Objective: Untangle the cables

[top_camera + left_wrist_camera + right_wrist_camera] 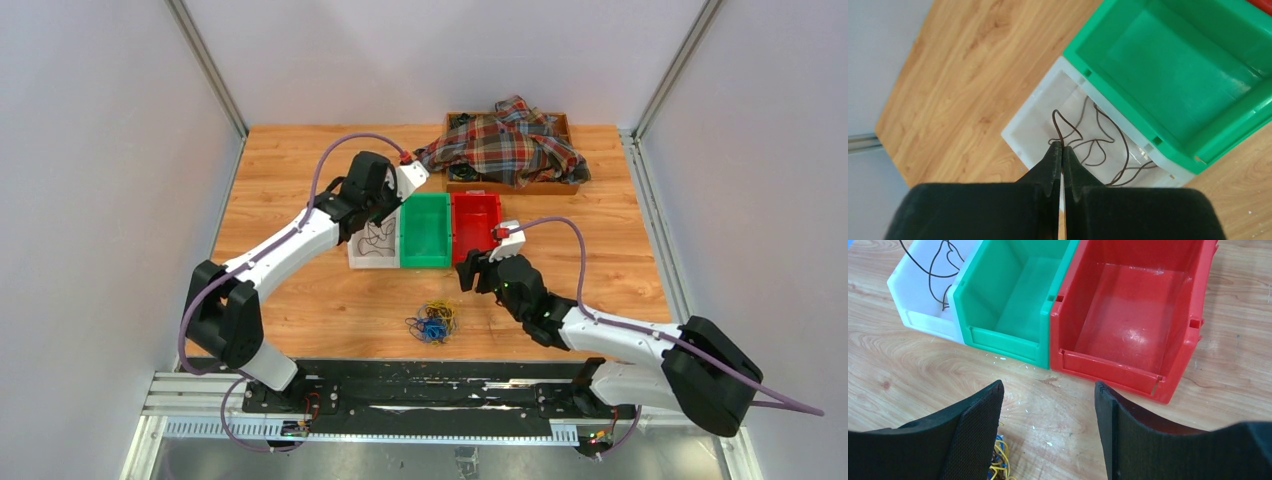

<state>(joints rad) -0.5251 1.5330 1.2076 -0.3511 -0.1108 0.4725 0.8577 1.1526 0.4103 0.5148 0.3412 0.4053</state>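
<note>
My left gripper [1062, 146] is shut on a dark brown cable [1098, 145] and holds it over the white bin [1020, 125]. The cable's loops lie in that bin, also seen from above [375, 238]. A tangle of blue and yellow cables [433, 321] lies on the table near the front; its edge shows in the right wrist view [999, 467]. My right gripper [1048, 390] is open and empty, above the table just in front of the red bin [1128, 320] and right of the tangle.
A green bin [425, 230] stands between the white bin and the red bin [476, 222]. A wooden tray [560, 184] with a plaid cloth [505, 142] over it sits at the back. Grey walls close in the table on the left and right.
</note>
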